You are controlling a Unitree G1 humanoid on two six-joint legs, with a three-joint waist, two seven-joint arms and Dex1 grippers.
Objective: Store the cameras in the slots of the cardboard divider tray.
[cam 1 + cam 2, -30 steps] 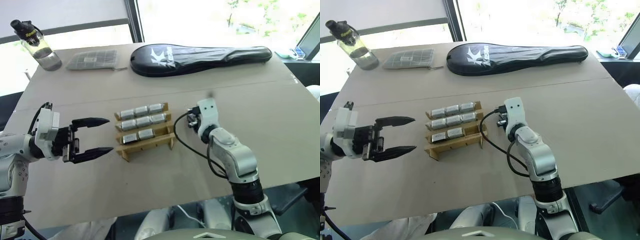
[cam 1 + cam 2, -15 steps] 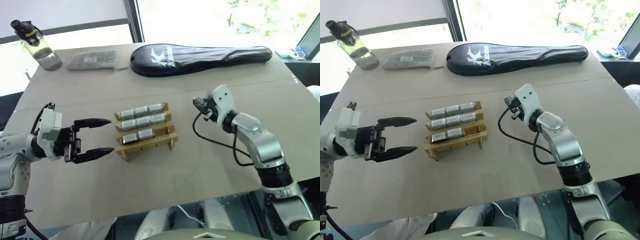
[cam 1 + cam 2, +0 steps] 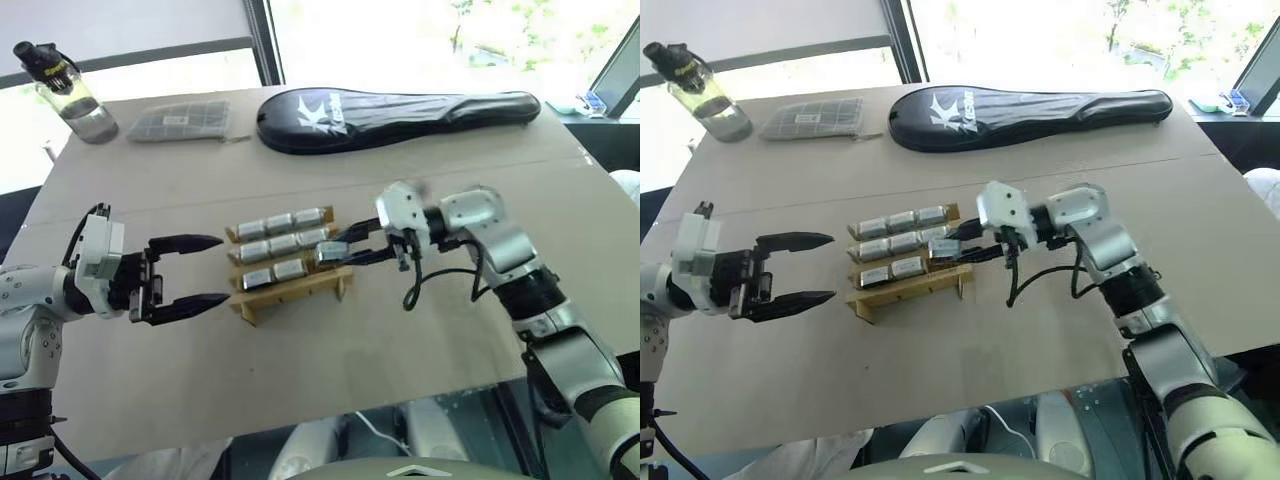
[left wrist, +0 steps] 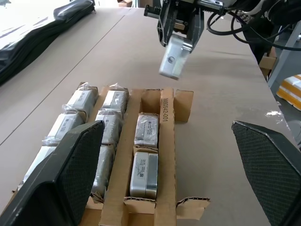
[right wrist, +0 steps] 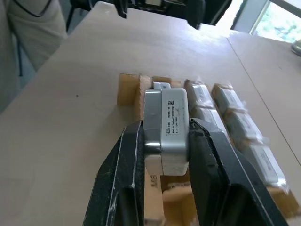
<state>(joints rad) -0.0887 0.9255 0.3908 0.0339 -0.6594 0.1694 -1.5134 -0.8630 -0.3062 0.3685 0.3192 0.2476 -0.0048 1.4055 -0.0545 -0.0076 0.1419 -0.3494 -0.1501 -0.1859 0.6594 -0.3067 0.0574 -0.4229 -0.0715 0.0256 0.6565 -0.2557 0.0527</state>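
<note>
Right pincer [image 3: 335,253] clamped on a camera [image 4: 172,59], hovering just above the tray [image 3: 290,290] by its one empty slot, probably lining up the drop. Left pincer [image 3: 190,272] gaping wide beside the tray, holding nothing.

Silver-grey cameras [image 3: 283,243] are sitting in a tan cardboard tray [image 3: 300,287]; a black racket bag [image 3: 400,113] bearing a white logo is lying near a grey gridded pad [image 3: 184,120].

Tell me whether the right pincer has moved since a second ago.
Yes. The right pincer, shut on a camera, swung from beside the cardboard divider tray to over its empty end slot.
</note>
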